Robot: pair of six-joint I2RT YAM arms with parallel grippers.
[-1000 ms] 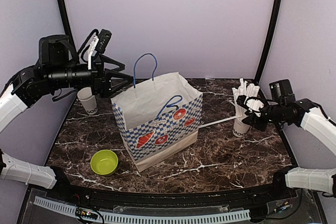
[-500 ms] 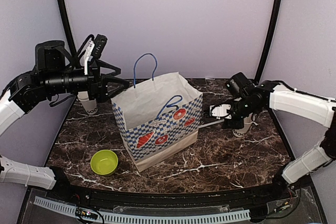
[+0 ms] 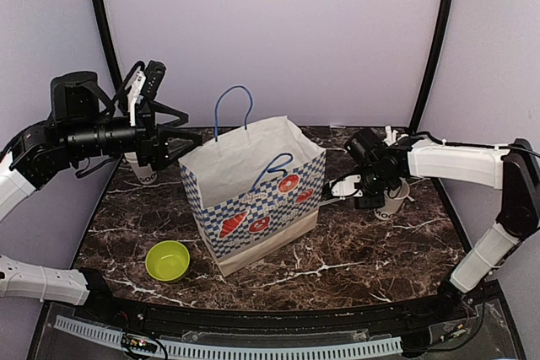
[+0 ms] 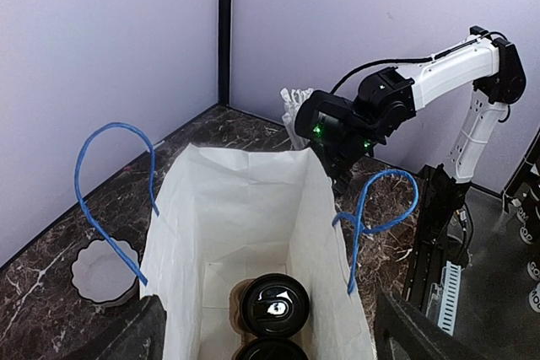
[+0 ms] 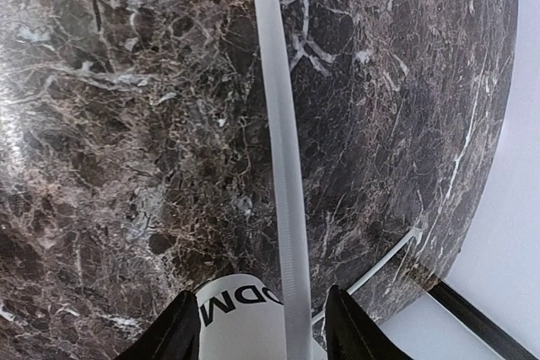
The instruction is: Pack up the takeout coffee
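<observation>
Black fingers of the left gripper [image 3: 187, 126] stood spread wide with nothing between them, hovering just left of the paper bag's mouth. That station probably served to let its wrist camera look inside at a slant. Under that arm a white scalloped bowl [image 4: 105, 269] sat on the marble table [image 3: 380, 250], and a lime-green bowl [image 3: 167, 260] lay nearer the front edge, neither one being part of the job.

The blue-checked paper bag [image 3: 253, 208] stood upright in the middle with its mouth gaping. The takeout coffee cups [image 4: 273, 305] were already down at the bottom, two black lids showing side by side, so the packing looked largely finished.

To the right of the bag a wrapped straw [image 5: 283, 174] slanted up from the marble. The right gripper [image 5: 261, 297] straddled it with its jaws apart and a gap on either side, not pinching it. Just behind stood the white cup of straws [image 3: 392, 202], its likely source.
</observation>
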